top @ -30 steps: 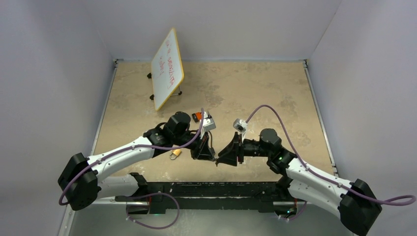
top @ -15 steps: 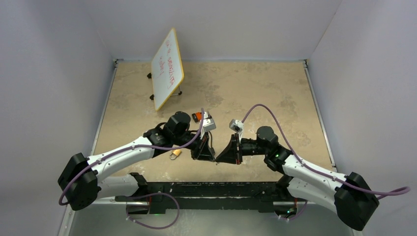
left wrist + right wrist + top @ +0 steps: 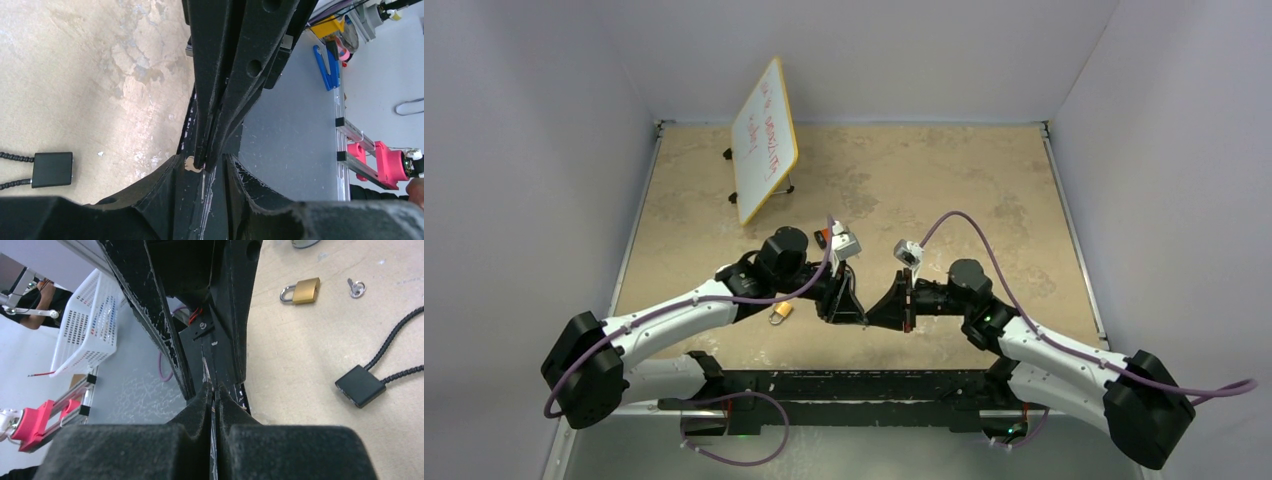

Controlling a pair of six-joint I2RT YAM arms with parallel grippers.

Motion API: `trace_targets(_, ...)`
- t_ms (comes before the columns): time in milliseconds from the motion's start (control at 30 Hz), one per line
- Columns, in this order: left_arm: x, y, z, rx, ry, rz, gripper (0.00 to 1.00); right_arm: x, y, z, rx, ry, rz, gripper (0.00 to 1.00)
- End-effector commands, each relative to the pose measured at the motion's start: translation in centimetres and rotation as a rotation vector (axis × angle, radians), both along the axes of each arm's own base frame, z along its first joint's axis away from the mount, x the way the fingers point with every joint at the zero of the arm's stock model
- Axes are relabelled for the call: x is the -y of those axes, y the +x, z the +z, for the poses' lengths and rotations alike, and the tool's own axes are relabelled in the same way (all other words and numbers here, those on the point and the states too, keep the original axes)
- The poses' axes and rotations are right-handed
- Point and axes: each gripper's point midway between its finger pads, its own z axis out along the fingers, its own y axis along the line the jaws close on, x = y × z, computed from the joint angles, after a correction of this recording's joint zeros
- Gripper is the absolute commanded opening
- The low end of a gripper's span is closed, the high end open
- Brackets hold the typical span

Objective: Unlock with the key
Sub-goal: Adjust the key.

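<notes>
The left gripper (image 3: pixel 858 317) and the right gripper (image 3: pixel 874 319) meet tip to tip, low over the near edge of the table (image 3: pixel 944 180). The right gripper's fingers are pressed tight together. The left gripper's fingers stand a little apart. The brass padlock (image 3: pixel 301 291) lies flat on the table, close to the left arm (image 3: pixel 684 310). The small key (image 3: pixel 356 287) lies just beside the padlock, not touching it. A black box (image 3: pixel 360 385) with cords lies near. A whiteboard (image 3: pixel 764 138) stands far back.

Just behind the padlock (image 3: pixel 780 313) the left arm (image 3: pixel 674 315) crosses low, so there is no way in from that side. Right of the padlock, the left gripper (image 3: pixel 849 308) and right gripper (image 3: pixel 884 312) meet tip to tip – a barrier. Far behind the padlock stands a whiteboard (image 3: pixel 764 140); the left arm is between them.
</notes>
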Motion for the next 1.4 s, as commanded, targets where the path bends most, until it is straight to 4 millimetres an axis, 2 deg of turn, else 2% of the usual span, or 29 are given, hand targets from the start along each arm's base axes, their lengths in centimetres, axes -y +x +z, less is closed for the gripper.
trace_targets(0,0.1,0.9,0.9,0.015,-0.046,0.054,0.35,0.0,0.7,0.8,-0.004,0.049,-0.065,0.0)
trace_targets(167,-0.4,0.5,1.1,0.016,-0.053,0.051,0.36,0.3,0.7,0.4,-0.018,0.047,-0.089,0.0)
trace_targets(367,-0.7,0.1,0.4,-0.004,-0.041,0.047,0.35,0.5,0.9,0.5,-0.018,0.053,-0.11,0.0)
trace_targets(567,-0.4,0.2,0.3,-0.017,-0.039,0.047,0.23,0.4,0.8,0.7,-0.021,0.061,-0.098,0.0)
trace_targets(767,-0.1,0.6,0.4,-0.018,-0.049,0.055,0.0,0.4,0.4,0.7,-0.025,0.064,-0.077,0.0)
trace_targets(833,0.0,0.6,0.1,-0.02,-0.04,0.052,0.0,0.3,0.2,0.6,-0.046,0.064,-0.071,0.0)
trace_targets(867,0.0,0.6,0.0,-0.022,-0.036,0.051,0.0,0.3,0.0,0.6,-0.064,0.065,-0.061,0.03)
trace_targets(967,-0.1,0.5,-0.2,-0.024,-0.036,0.045,0.0,0.0,0.0,0.7,-0.081,0.065,-0.049,0.25)
trace_targets(1067,-0.1,0.3,0.1,-0.02,-0.047,0.035,0.0,0.0,0.1,0.7,-0.081,0.068,-0.048,0.29)
trace_targets(1367,-0.2,-0.3,0.4,-0.02,-0.073,0.011,0.0,-0.3,0.2,1.4,-0.03,0.088,-0.025,0.11)
